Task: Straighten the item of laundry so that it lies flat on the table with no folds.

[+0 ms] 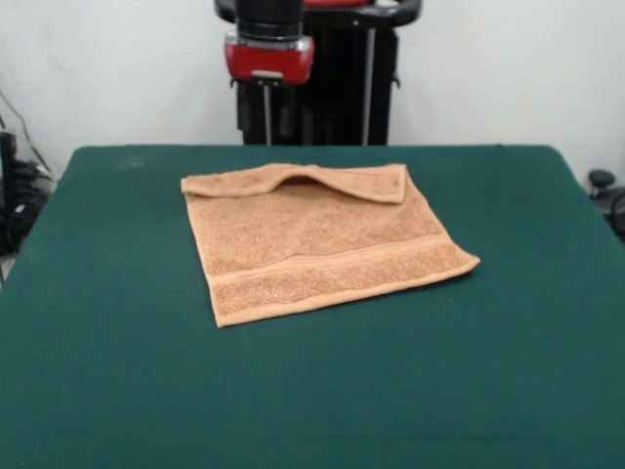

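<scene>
Towel (317, 244) far edge folded over | table (98, 371) | hand raised behind

Table: dark green table (107, 391), felt-like top.
On it: orange-tan towel (312, 249) near the middle (far edge folded over toward the front), woven band near the front edge.

Orange-tan towel (317, 244) with woven band on dark green table (312, 391).
</scene>
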### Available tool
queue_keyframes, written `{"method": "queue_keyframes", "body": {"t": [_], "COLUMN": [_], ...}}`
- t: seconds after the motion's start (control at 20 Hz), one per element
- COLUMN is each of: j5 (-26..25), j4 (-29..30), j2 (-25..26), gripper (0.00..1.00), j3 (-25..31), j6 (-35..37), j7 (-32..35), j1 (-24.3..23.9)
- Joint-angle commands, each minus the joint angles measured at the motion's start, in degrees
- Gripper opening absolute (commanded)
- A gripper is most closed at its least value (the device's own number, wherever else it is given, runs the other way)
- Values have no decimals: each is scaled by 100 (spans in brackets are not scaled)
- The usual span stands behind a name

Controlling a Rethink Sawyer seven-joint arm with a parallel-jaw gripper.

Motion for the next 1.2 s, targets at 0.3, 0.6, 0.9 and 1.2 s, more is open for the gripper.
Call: {"method": "queue_keyframes", "body": {"t": [0.3,0.6,0.9,1.2], "j5": [628,722,760,855], "j4": [-364,-432,-445,-713], "j2": [569,688,774,1074], "gripper": [100,100,100,100], "j3": [30,-68,-137,-167], "j6": [21,-107,-249,-269], "j7": [885,862,855,872], "j1": [617,684,738,809]}}
